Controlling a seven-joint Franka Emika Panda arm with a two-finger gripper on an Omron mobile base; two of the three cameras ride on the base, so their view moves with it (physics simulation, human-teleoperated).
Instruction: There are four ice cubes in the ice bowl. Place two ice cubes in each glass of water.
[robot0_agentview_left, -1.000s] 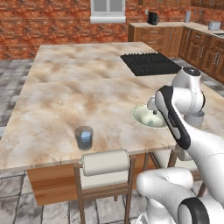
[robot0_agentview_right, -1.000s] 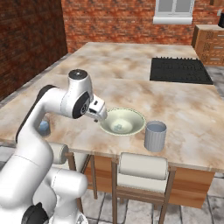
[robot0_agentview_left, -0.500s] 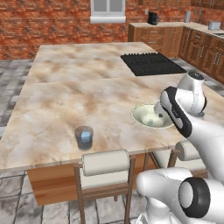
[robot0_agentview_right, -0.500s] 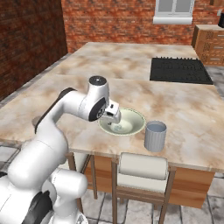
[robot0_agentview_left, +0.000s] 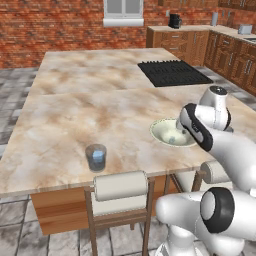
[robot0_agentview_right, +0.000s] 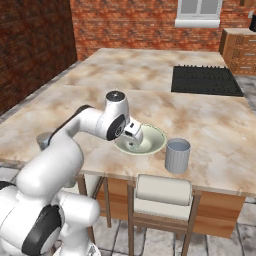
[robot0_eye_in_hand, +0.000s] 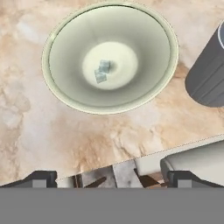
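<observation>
The pale cream-green ice bowl lies straight under the hand, and two small pale blue ice cubes touch each other at its bottom. My gripper hangs open above the bowl's near rim with nothing between its fingertips. In the right base view the gripper hovers over the left part of the ice bowl. One glass of water stands just right of the bowl. The other glass of water stands far to the left near the counter's front edge, partly hidden behind my arm.
A black cooktop is set into the marble counter behind the bowl. Two chair backs stand against the counter's front edge, close below the bowl.
The arm has swung right from beside the bowl to over it and come lower. The gripper has stayed open. Bowl and glasses have not moved.
</observation>
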